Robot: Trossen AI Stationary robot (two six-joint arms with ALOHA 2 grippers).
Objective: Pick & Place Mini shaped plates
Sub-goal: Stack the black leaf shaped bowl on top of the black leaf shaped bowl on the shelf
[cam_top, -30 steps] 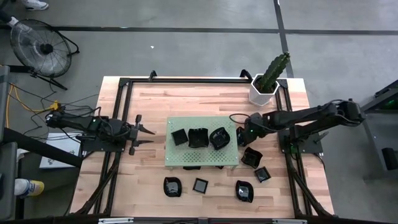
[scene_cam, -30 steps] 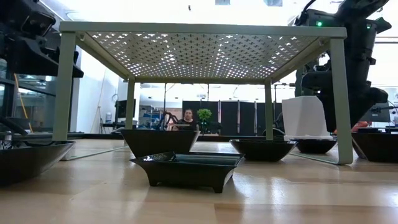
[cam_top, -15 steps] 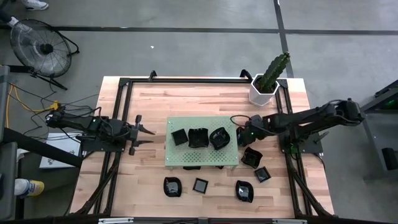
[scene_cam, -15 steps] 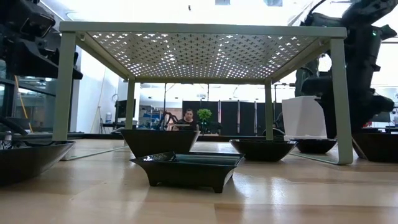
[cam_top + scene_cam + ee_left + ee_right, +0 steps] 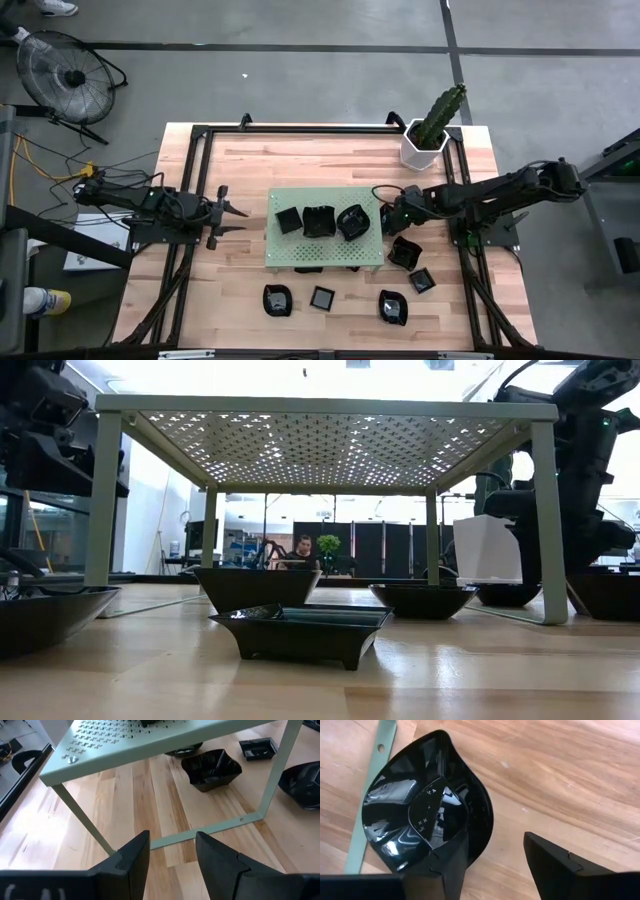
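Beside the green perforated board | our right gripper straddles a glossy black teardrop-shaped plate's rim, fingers spread | left gripper also spread | no writing legible

On the green perforated board stand 3 black mini shaped plates. On the wooden table there are at least 6 more black plates: 3 near the front edge, 2 at the board's right side, and 1 by the right gripper. There is 1 white pot with 1 cactus, 1 fan on the floor, and 2 robot arms.
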